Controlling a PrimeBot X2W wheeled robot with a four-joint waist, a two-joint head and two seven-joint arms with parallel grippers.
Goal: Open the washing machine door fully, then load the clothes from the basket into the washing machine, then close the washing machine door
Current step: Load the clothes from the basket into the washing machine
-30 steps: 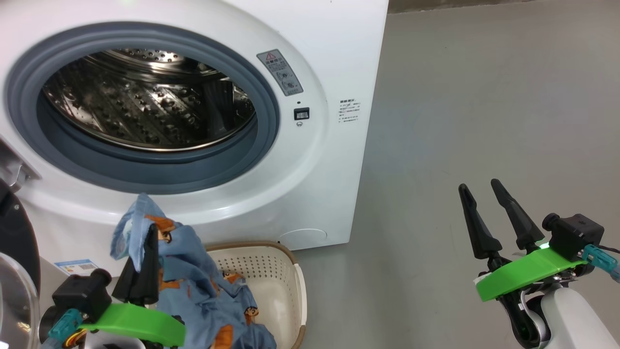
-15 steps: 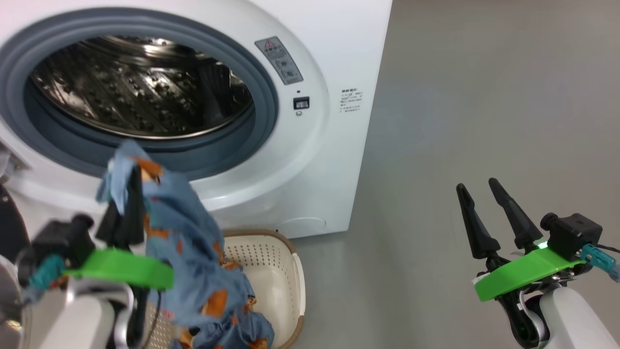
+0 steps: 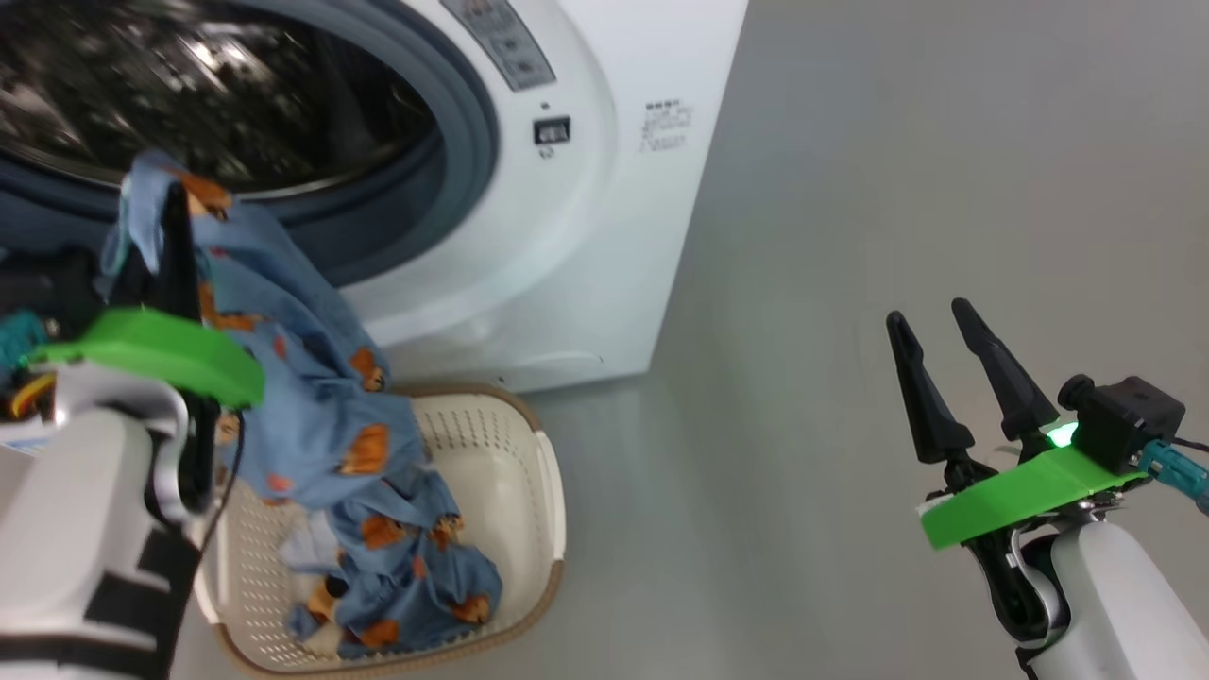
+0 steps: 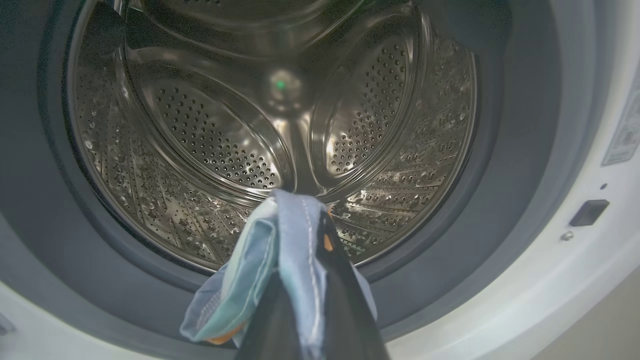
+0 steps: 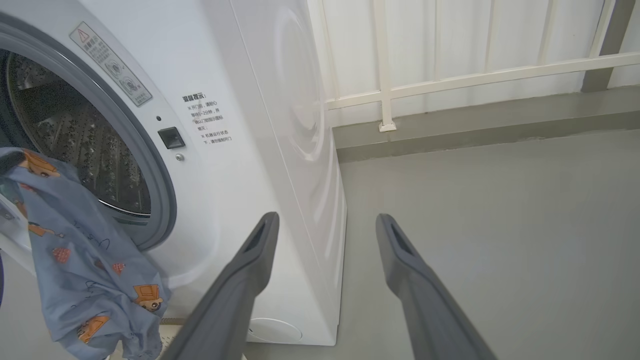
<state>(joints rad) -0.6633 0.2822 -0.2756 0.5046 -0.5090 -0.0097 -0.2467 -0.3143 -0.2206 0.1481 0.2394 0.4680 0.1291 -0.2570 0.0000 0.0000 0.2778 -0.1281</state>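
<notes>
Left arm raised before the mouth of the washing machine. The pale left forearm is seen rising from the lower left of the head view, and the left tool is carried at its top with the fingers pointing up toward the grey-blue gasket. The left tool is closed tight on a fold of a light-blue garment printed with orange figures. In the left wrist view the pinched fold is shown bunched over the dark fingers, directly in front of the steel drum, at the level of the lower lip of the opening. From the grip the garment is draped downward, and its lower part reaches into the basket, where the rest of the clothes are heaped. The basket is set on the floor just beside the machine's lower front.

The right arm is held at the lower right, well apart from the machine and the basket. The right tool is spread wide with nothing between its fingers, which are pointed up and forward over the floor. In the right wrist view the right tool is aimed past the machine's right front corner, and the hanging garment is seen at the left edge.
</notes>
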